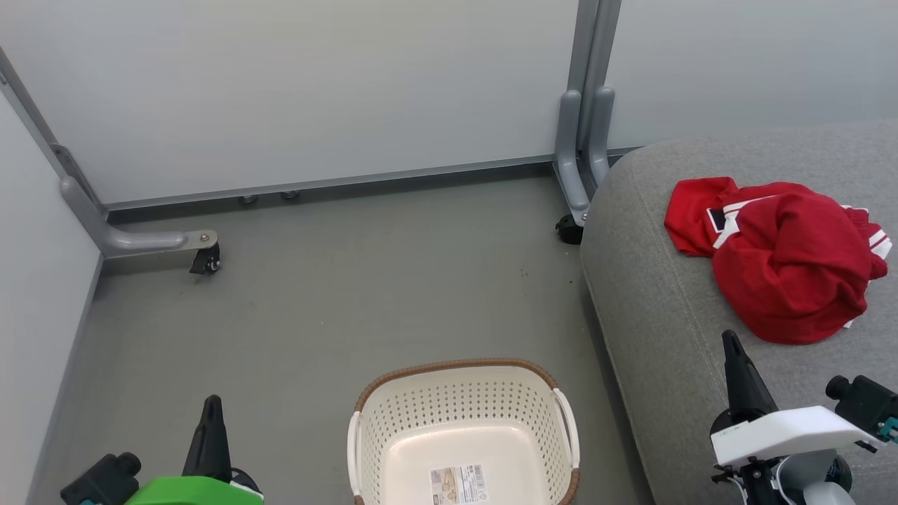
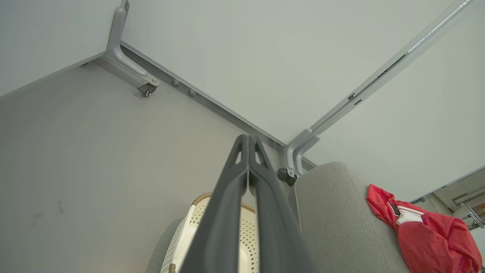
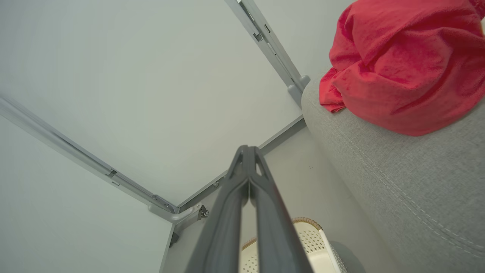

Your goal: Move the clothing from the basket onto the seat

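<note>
Lying crumpled on the seat point(image 1: 652, 315) at right, the clothing point(image 1: 779, 259) is out of the basket point(image 1: 463, 403) at bottom centre, the left fingers point(image 1: 210, 435) and right fingers point(image 1: 742, 386) are closed and empty, so I'd say only backing off remains.

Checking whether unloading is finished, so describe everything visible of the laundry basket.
The basket is cream-white plastic, its walls perforated with small holes, topped by a brown woven-look rim, with a white handle on each side. A paper label lies on its smooth bottom. It stands upright on the grey floor, left of the seat, empty; its near end runs out of the head view.
</note>
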